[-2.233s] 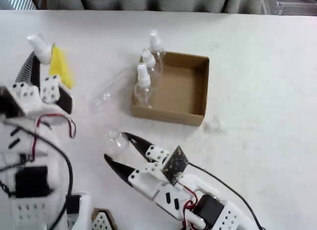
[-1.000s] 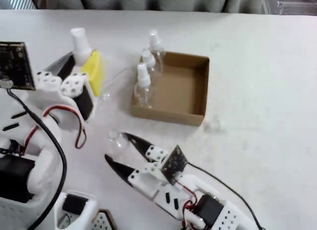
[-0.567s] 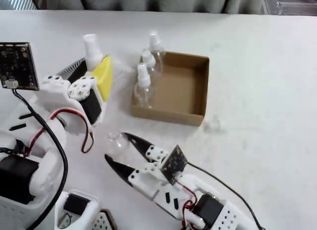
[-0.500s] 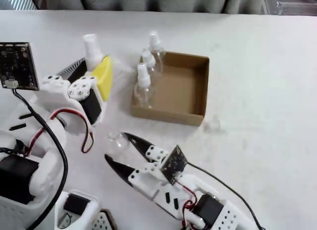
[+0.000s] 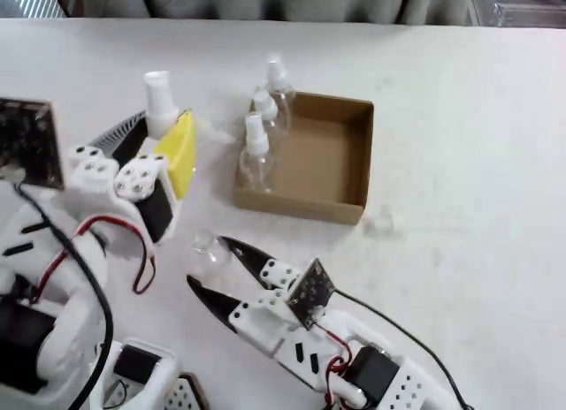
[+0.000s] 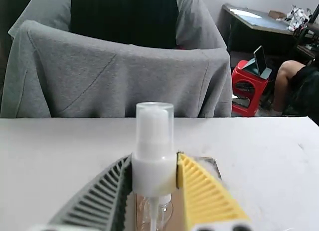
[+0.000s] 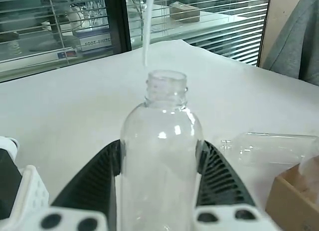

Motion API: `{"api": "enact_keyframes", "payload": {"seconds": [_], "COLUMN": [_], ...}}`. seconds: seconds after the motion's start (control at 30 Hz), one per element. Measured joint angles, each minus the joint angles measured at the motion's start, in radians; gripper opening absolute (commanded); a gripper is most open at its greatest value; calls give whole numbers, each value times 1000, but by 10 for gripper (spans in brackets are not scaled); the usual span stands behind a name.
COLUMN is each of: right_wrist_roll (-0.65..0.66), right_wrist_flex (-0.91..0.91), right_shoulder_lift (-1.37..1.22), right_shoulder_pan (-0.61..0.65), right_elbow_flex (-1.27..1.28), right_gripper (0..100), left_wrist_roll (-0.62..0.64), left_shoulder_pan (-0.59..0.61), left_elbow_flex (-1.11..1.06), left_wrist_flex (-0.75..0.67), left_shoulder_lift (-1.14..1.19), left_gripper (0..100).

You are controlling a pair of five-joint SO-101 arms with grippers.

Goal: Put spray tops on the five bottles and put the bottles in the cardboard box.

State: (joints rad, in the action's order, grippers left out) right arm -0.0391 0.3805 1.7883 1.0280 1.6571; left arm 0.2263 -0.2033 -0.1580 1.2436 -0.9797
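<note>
My left gripper (image 5: 164, 118), with one grey and one yellow finger, is shut on a white spray top (image 5: 159, 94) held upright with its dip tube hanging down (image 6: 153, 156). My right gripper (image 5: 207, 261) has black fingers shut on a clear open-necked bottle (image 7: 160, 156) standing on the table. The tube (image 7: 148, 27) hangs just above and behind that bottle's neck. The cardboard box (image 5: 336, 163) sits mid-table. Three bottles with spray tops (image 5: 256, 145) stand along its left edge.
One more clear bottle (image 7: 271, 146) lies on its side on the table between the held bottle and the box. A spray top rests by the box's near right corner. The far right of the white table (image 5: 469, 145) is bare.
My left gripper swung in from the far left toward the box with the spray top, then drew back slightly left and nearer. The right gripper and its bottle stayed still.
</note>
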Motion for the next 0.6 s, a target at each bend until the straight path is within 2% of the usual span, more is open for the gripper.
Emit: {"api": "enact_keyframes", "payload": {"seconds": [0.17, 0.4, 0.6], "right_wrist_roll": [0, 0, 0], "right_wrist_flex": [0, 0, 0], "right_shoulder_lift": [0, 0, 0], "right_shoulder_pan": [0, 0, 0], "right_elbow_flex": [0, 0, 0], "right_gripper": [15, 15, 15], "left_wrist_roll": [-6, -5, -3], "left_shoulder_pan": [2, 69, 72], "left_elbow_flex": [-32, -193, -212], "left_wrist_flex": [-25, -192, -207], "left_shoulder_lift": [-51, -38, -38], "left_gripper": [20, 20, 20]}}
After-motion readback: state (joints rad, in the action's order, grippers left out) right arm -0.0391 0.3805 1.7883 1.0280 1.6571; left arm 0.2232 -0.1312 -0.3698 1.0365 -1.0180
